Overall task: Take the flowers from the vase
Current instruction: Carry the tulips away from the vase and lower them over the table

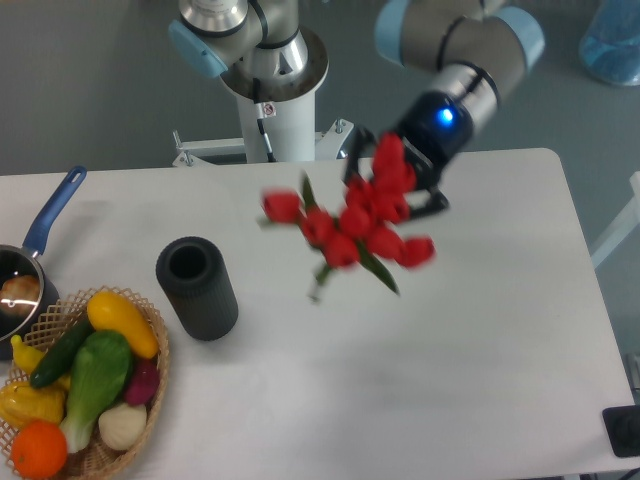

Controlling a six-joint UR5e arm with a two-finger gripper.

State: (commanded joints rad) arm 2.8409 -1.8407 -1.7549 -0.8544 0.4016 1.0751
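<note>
Vase (197, 288): matt black, finely ribbed. Desk (480, 330): smooth white, low sheen. Basket (150, 385): woven wicker. Toy veg (95, 375): glossy plastic.

readable text: none
gripper (400, 185) body: lettering hidden behind blurred flowers (355, 225), at 1 o'clock of frame
arm base (268, 100): small tag, red mark, too small to read, at 12 o'clock
</note>
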